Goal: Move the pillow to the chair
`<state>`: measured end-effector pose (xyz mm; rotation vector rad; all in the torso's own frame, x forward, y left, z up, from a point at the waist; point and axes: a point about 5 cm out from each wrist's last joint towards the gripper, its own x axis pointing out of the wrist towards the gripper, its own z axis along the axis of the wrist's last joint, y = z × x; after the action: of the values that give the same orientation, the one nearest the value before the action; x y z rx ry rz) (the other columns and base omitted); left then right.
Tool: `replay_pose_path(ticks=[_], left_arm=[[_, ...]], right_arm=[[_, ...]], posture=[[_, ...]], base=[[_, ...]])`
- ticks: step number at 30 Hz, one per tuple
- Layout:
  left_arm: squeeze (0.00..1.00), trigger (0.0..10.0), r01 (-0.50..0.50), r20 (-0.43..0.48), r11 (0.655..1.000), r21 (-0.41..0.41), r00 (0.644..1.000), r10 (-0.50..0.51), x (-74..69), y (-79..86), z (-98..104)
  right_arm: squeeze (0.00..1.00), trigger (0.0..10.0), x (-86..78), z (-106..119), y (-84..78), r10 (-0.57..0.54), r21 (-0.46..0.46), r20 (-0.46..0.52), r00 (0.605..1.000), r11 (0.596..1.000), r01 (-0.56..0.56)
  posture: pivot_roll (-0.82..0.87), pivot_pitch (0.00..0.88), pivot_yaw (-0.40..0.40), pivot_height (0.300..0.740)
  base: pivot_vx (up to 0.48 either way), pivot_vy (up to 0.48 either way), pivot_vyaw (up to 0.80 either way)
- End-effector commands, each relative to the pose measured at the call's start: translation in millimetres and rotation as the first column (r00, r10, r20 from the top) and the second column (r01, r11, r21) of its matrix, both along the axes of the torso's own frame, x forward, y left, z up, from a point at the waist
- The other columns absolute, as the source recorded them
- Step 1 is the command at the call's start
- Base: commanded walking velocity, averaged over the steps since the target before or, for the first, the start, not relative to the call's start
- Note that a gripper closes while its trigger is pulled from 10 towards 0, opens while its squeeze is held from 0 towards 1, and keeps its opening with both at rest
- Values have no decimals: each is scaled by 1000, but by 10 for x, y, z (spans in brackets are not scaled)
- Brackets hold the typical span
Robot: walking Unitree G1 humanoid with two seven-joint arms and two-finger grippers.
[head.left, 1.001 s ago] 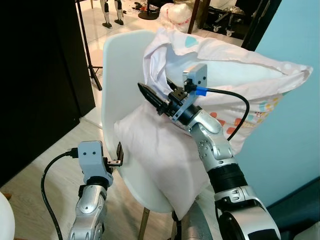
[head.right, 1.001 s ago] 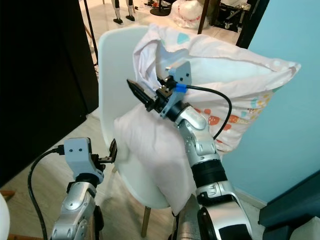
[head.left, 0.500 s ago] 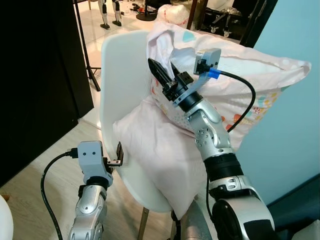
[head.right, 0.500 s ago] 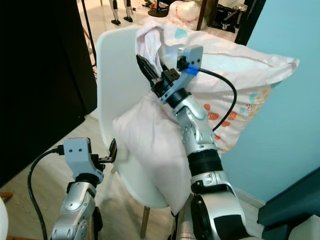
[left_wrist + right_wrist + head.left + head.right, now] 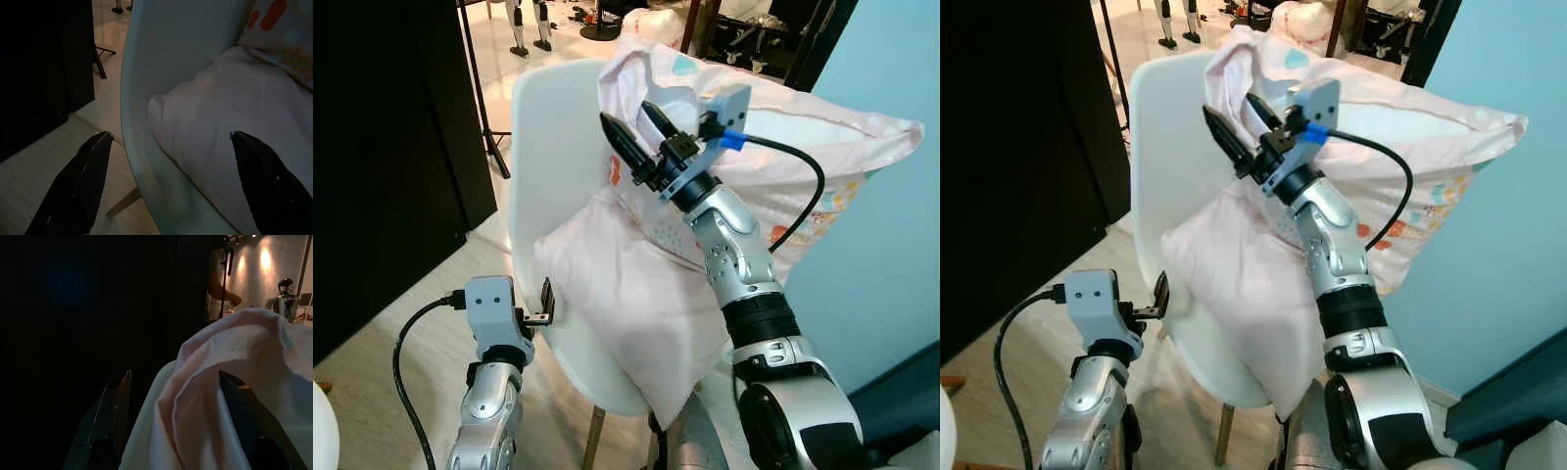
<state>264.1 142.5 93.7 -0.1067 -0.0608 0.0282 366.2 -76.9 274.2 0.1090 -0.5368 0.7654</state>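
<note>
You have the pillow lying on the white chair, its pale pink lower half draped over the seat and hanging past the front edge toward 6 o'clock, its patterned upper half propped against the backrest and spilling out toward 3 o'clock, against the teal wall.

Your right gripper is raised in front of the pillow's top corner, at about 12 o'clock in the head views. Its two black fingers point up toward 11 o'clock and stand spread apart, with nothing pinched between them. In the right wrist view a fold of the pink pillowcase rises between the parted fingers, but the fabric is not clamped; you cannot tell whether it touches either finger.

Your left gripper sits low at about 7 o'clock, just beside the chair's front left edge. In the left wrist view its fingers are wide apart, one on each side of the chair's rim, with the pillow's lower corner ahead; they grip nothing.

To the chair's left, at 9 o'clock, you see a dark panel, and a black stand leg rests on the light floor behind.
</note>
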Motion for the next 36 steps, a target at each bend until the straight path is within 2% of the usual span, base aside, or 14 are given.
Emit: replay_pose_path(ticks=[1, 5, 10, 17, 18, 19, 21, 22, 23, 26, 29, 30, 31, 36], left_arm=[[0, 10000, -2, -11, 1000, -3, 1000, 2, 5, -10, -27], [0, 10000, -3, -9, 1000, -4, 1000, 3, 8, -8, -24], [0, 10000, -3, -7, 1000, -5, 1000, 3, 18, -4, -18], [0, 10000, -3, -5, 1000, -5, 1000, 3, 26, -10, -12], [0, 10000, -4, -5, 1000, -6, 1000, 4, 21, -11, -12], [0, 10000, -6, -5, 1000, -6, 1000, 6, 17, -9, -14], [0, 10000, -7, -5, 1000, -6, 1000, 7, 15, -8, -15], [0, 10000, -8, -4, 1000, -5, 1000, 8, 15, -5, -15], [0, 10000, -10, -4, 1000, -5, 1000, 10, 15, -1, -14], [0, 10000, -12, -2, 1000, -5, 1000, 12, 19, 6, -10], [0, 10000, -12, 1, 1000, -5, 1000, 12, 29, 14, -2], [0, 10000, -12, 1, 1000, -5, 1000, 12, 29, 14, -2], [0, 10000, -11, 11, 1000, -8, 1000, 11, 39, 19, 14], [0, 10000, -8, 72, 1000, -24, 997, 10, 76, 43, 133]], right_arm=[[1000, 10000, 5, 113, -26, -46, 2, 55, 997, 999, 46], [1000, 10000, 23, 162, -61, -79, 19, 69, 994, 997, 78], [1000, 10000, 73, 444, -266, -65, 289, 18, 998, 956, 57], [1000, 10000, 103, 522, -321, -5, 405, -15, 1000, 914, 11], [969, 10000, 94, 534, -316, 48, 445, -20, 999, 895, -34], [831, 10000, 82, 541, -305, 113, 486, -23, 993, 869, -88], [831, 10000, 74, 546, -298, 158, 514, -22, 987, 849, -124], [639, 10000, 64, 551, -294, 202, 540, -18, 979, 826, -161], [545, 10000, 52, 558, -286, 242, 555, -13, 970, 809, -194], [537, 10000, 25, 567, -254, 297, 548, -4, 955, 799, -247], [549, 10000, -65, 497, -45, 318, 369, 21, 948, 879, -303], [549, 10000, -65, 497, -45, 318, 369, 21, 948, 879, -303], [553, 10000, -132, 424, 92, 353, 265, 31, 935, 899, -348], [553, 10000, -326, 332, 287, 519, 220, 39, 854, 829, -514]], posture=[[10, 93, -112, 553], [9, 96, -111, 553], [5, 96, -111, 553], [7, 99, -112, 553], [8, 98, -112, 553], [10, 97, -113, 553], [10, 97, -113, 553], [10, 97, -113, 553], [11, 99, -115, 553], [9, 99, -113, 553], [6, 101, -112, 553], [6, 101, -112, 553], [4, 99, -113, 553], [12, 100, -119, 553]], base=[[0, 0, 0], [0, 0, 0], [0, 0, 0], [0, 0, 0], [0, 0, 0], [0, 0, 0], [0, 0, 0], [0, 0, 0], [0, 0, 0], [0, 0, 0], [0, 0, 0], [0, 0, 0], [0, 0, 0], [0, 0, 0]])
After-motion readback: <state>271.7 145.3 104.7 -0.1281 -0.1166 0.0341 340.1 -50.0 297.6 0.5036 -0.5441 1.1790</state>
